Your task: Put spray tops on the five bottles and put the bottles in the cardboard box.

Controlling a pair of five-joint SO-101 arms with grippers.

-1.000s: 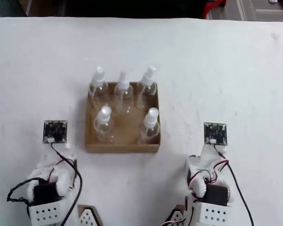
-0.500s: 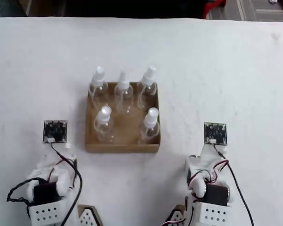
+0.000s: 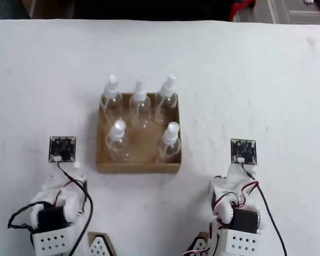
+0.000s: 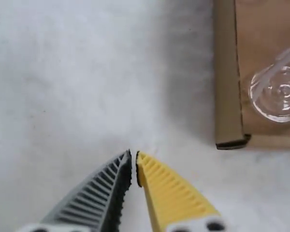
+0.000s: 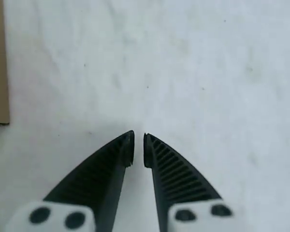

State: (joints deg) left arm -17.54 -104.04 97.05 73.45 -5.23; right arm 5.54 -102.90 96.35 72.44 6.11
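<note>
5 bottles (image 3: 140, 109) upright in cardboard box (image 3: 138, 167) | I judge them light, slick, tippy; I'd grip mid-body | L gripper (image 4: 134, 162), R gripper (image 5: 138, 145) both pinched closed, empty

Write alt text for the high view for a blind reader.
Five clear bottles with spray tops stand in a cardboard box on the table, three behind two. Two robot arms sit nearer the camera, one each side, apart from the box.
</note>
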